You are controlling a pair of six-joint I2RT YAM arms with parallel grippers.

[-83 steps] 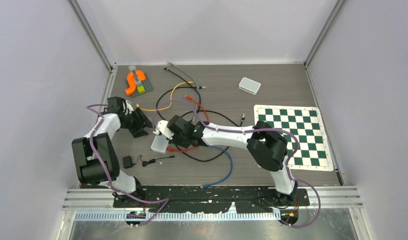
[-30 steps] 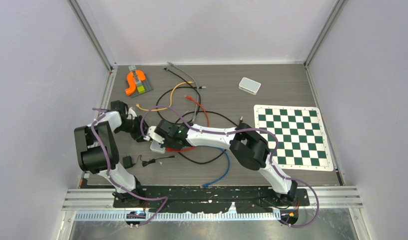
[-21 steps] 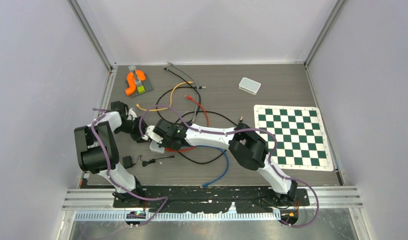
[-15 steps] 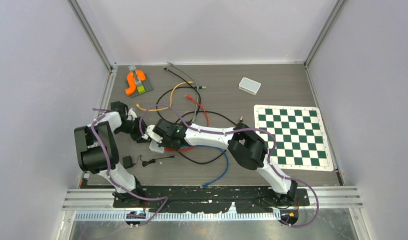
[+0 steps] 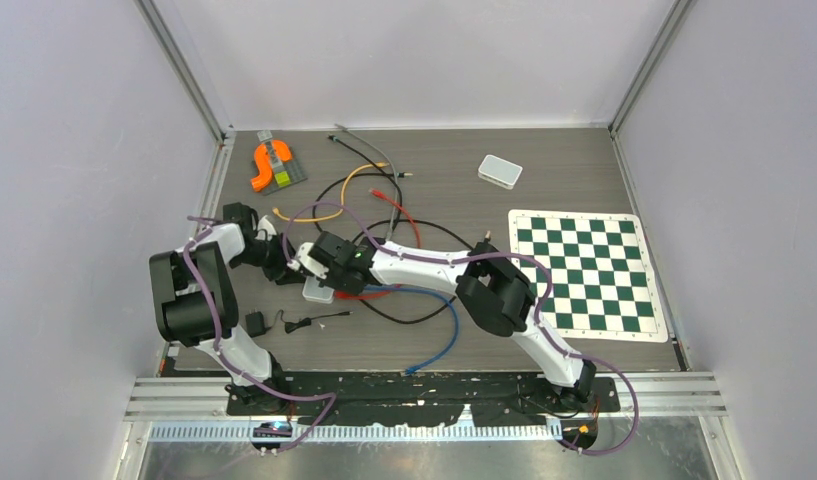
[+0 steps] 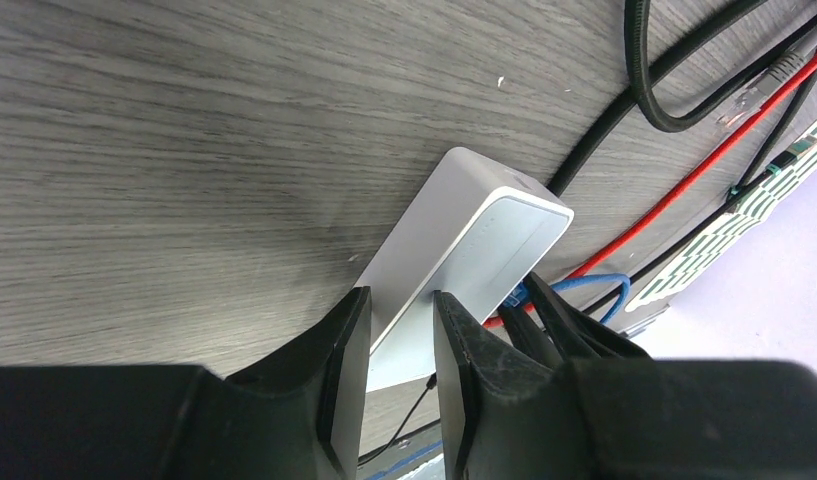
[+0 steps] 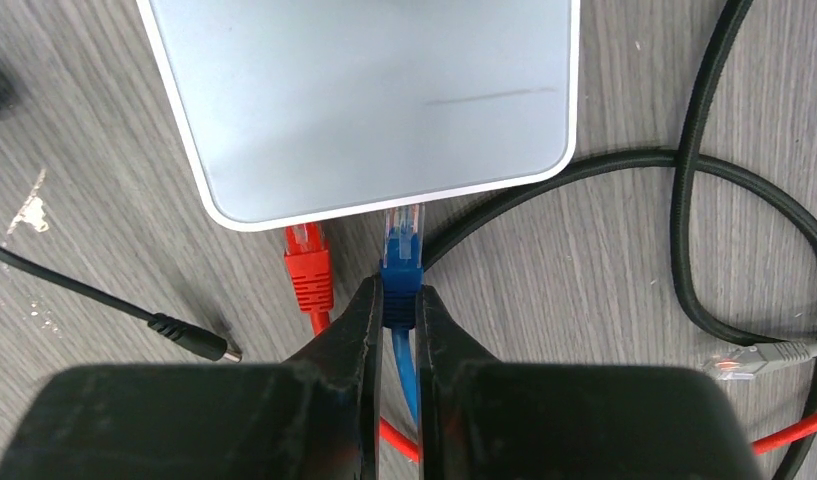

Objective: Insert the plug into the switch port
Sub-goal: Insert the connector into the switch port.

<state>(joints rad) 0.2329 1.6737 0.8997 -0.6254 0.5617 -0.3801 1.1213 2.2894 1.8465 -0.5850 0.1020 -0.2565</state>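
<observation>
Fingers of the right claw [image 7: 397, 292] are pinched together on the boot of the blue plug [image 7: 402, 245], whose clear tip points straight ahead and meets the near edge of the switch [image 7: 364, 100]; whether it is seated in a port I cannot tell. The switch lies flat on the table [image 7: 604, 300], just beyond the fingertips. A red plug [image 7: 309, 265] lies just left of the blue one, its tip also at the switch edge, so two plugs sit side by side there. Further left of the claw lies a thin black lead ending in a round metal-tipped plug [image 7: 189, 338]. To its right a thick black cable [image 7: 689, 200] loops past the switch corner, and a grey plug [image 7: 759, 358] lies beyond that.

From the opposite end, the left claw [image 6: 399, 310] has one finger on each side of the switch, which fills the gap between them. I cannot tell whether they press on it.

Well beyond both claws a second white box [image 5: 500, 171] lies apart from the cables. A green and white chessboard mat [image 5: 589, 272] lies off to the right claw's right. An orange piece on a small plate [image 5: 271, 165] lies at the far left. Nearer the arm bases, a small black adapter [image 5: 255, 323] rests by the left arm, and one blue cable [image 5: 449, 330] trails back from the held plug
</observation>
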